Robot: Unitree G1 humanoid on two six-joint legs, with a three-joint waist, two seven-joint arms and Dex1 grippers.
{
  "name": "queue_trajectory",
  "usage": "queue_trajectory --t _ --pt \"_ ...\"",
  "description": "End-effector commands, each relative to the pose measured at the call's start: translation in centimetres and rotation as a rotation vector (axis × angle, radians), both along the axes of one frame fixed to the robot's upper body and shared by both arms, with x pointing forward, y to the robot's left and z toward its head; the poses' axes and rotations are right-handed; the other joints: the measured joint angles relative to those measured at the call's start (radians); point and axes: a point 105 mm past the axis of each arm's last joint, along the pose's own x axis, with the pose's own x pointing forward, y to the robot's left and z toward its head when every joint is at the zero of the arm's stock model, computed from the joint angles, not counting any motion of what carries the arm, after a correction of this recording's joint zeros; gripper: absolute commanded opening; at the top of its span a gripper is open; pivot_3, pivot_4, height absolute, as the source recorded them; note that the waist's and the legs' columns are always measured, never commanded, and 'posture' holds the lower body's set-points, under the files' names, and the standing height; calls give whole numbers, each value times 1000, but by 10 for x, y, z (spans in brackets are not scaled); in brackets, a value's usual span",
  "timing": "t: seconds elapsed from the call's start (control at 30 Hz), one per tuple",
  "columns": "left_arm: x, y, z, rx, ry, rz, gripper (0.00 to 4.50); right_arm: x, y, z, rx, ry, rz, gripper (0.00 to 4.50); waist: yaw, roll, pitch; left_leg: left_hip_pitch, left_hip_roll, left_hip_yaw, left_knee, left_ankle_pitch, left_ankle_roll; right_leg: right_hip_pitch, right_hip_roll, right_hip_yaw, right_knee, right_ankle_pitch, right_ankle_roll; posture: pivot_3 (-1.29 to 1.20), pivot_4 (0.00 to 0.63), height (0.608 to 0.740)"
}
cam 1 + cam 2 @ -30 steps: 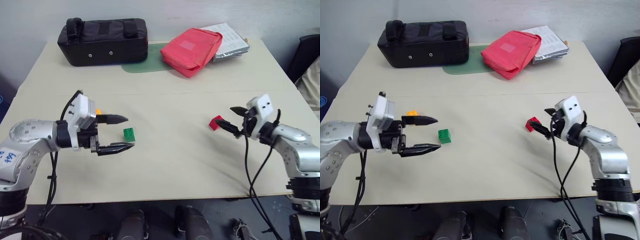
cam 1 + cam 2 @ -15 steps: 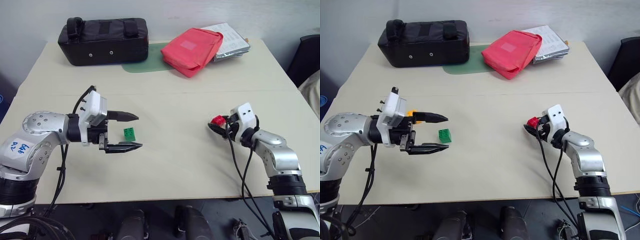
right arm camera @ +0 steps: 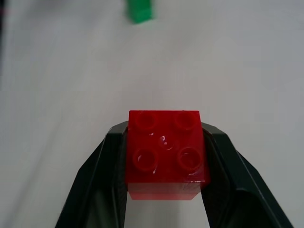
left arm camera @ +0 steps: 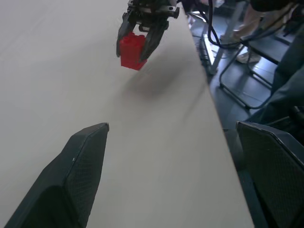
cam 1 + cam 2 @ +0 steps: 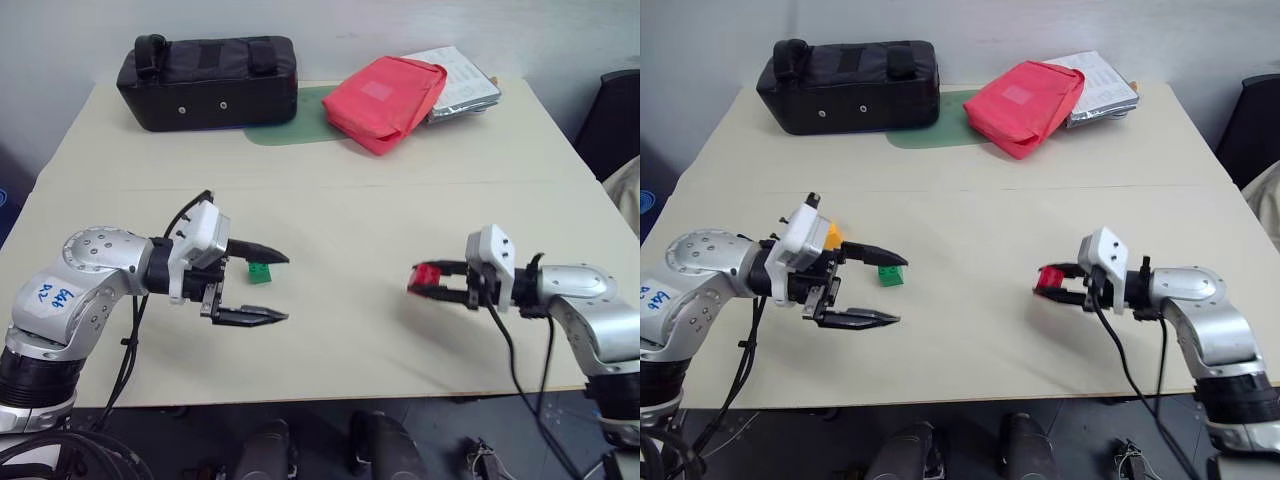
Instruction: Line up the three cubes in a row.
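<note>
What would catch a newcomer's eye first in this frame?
The red cube pinched between the right gripper's black fingers, just above the tabletop on the right. Opposite it, the left gripper hangs wide open beside the green cube, with the orange-yellow cube peeking out behind its wrist. Along the far edge lie a black bag and a red pouch.

Beige table (image 5: 400,200), pale wall (image 5: 330,25)

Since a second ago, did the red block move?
Yes. The red cube, clamped in the right gripper, now sits lower in the left eye view, farther from the red pouch.
</note>
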Motion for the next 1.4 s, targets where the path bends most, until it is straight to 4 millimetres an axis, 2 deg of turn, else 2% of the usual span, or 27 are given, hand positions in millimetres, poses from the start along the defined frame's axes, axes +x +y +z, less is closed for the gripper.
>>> queue_trajectory --t 0.03,0.17,0.3,0.63,0.8,0.9,0.93,1.03,1.17,1.23,1.3,1.4 --pt "-8 -4 1 47 -42 -83 4500 -23 17 -3 -31 -18 168 1510 -1 0 0 0 0 0 0 0 0 0 0 0 0 0 0 0 150 740" --pt "-10 -12 -2 49 -63 -120 4500 -22 33 -18 -14 -47 176 1510 0 0 0 1 0 1 0 0 0 0 0 1 0 0 0 0 150 740" --pt "-13 -13 -1 49 -66 -138 4500 -19 40 -30 -17 -75 167 1510 1 0 0 1 0 1 0 0 0 0 0 1 0 0 0 0 150 740" --pt "-9 -10 -2 52 -76 -111 4500 -10 38 -56 -61 -84 154 1510 0 0 0 1 0 0 1 0 0 0 0 0 0 0 0 0 150 740" --pt "-8 -11 -1 40 -73 -99 4500 -15 35 -61 -86 -73 184 3184 1 0 0 1 0 0 2 0 0 0 -1 1 0 0 0 0 150 740" --pt "-8 -6 -3 38 -60 -65 4500 -14 31 -52 -69 -79 173 4180 0 0 0 1 0 0 2 0 0 0 -1 1 1 0 0 0 150 740" --pt "-6 2 -5 38 -50 -18 4500 -12 28 -42 -51 -87 156 4471 0 0 0 1 0 0 2 0 0 0 -1 1 0 0 0 0 150 740" --pt "-4 22 -9 28 -24 114 4500 -9 21 -20 -23 -104 123 4471 -6 0 0 1 0 0 1 0 0 0 -1 1 1 0 0 0 150 740" --pt "-8 72 -26 15 2 435 4500 -10 3 16 15 -111 74 4471 -5 0 0 1 1 -1 1 0 0 0 -1 1 0 0 0 0 150 740" --pt "-20 101 -38 12 10 612 4500 -12 -4 29 15 -106 68 4471 -5 0 0 1 1 -1 1 0 0 1 -2 0 -1 0 0 0 150 740" --pt "-32 118 -42 -8 10 730 4500 -14 -8 37 19 -96 67 4471 -3 0 0 1 1 -2 1 -1 1 1 -3 0 -2 0 0 0 150 740" --pt "-45 132 -45 -34 1 852 4500 -16 -8 42 28 -91 67 4471 8 -2 -1 1 0 -5 1 -2 1 3 -4 -3 -5 0 0 0 150 740"
